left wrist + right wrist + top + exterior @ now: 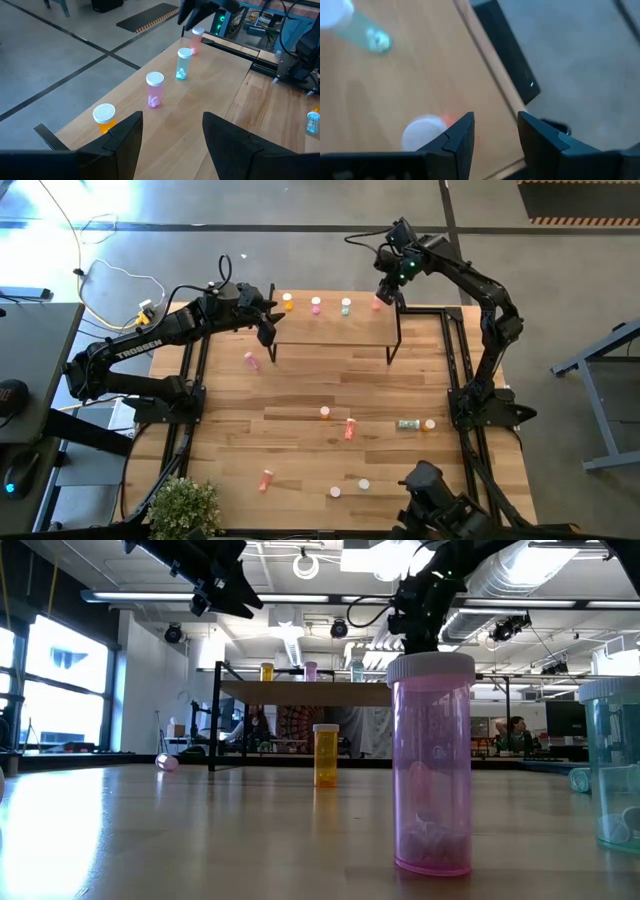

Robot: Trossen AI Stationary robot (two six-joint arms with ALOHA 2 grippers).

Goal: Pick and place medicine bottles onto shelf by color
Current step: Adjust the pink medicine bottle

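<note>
Shelf point(330, 320) stands at the table's far edge; four medicine bottles upright in a row along its back: orange bottle point(288, 302), pink bottle point(316, 305), teal bottle point(346, 306), red bottle point(377, 303) at the right end. Right gripper point(389, 294) hangs just above and beside the red bottle point(422, 132), fingers parted w/ nothing between them; the bottle's pale cap sits off to one side of the gap. Left gripper point(266, 320) hovers over the shelf's left end, fingers apart, empty, nr the orange bottle point(104, 117).

Rest of the bottles are loose on the wooden table point(300, 390): a pink one lying nr the shelf's left leg point(251, 361), others scattered mid-table and toward the near edge, some upright, some on their sides. Potted plant point(183, 506) at the near-left corner.
</note>
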